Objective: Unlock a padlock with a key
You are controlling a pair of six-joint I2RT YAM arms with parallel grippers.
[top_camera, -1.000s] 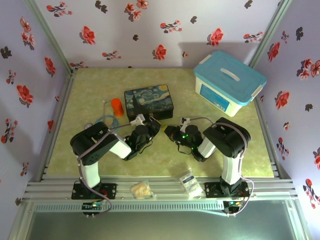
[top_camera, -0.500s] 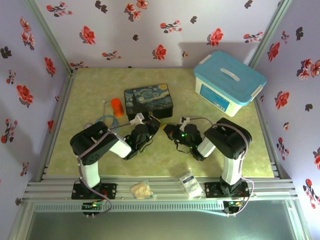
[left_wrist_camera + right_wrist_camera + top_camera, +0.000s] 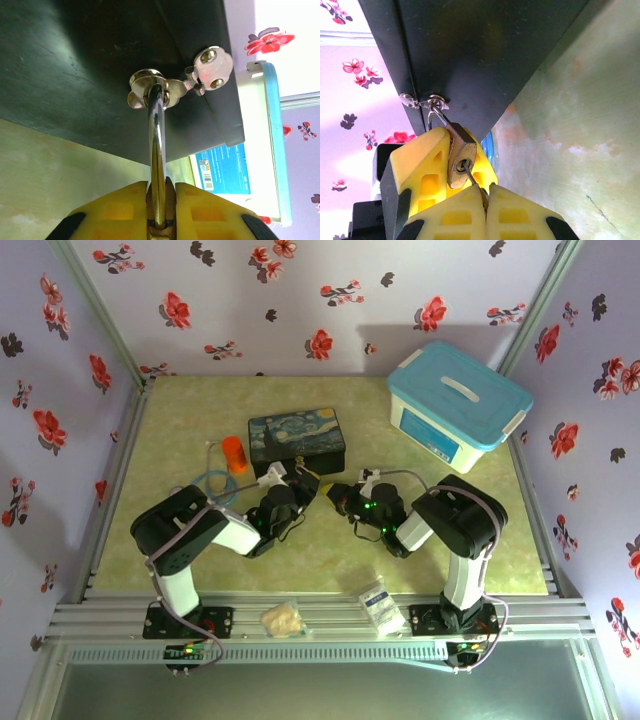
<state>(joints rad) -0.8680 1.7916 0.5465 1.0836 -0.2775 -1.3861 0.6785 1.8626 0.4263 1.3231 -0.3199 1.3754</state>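
Tabletop (image 3: 190, 420): one padlock (image 3: 461, 156), one key (image 3: 471, 176)

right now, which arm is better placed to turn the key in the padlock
Right: the right pincer is shut on the key, which sits in the padlock keyhole; the left pincer only clamps the padlock.

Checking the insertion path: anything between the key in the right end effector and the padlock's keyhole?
Nothing visible. In the right wrist view the key runs straight from the right end effector into the keyhole of the padlock. The left end effector is clamped on the padlock's body.
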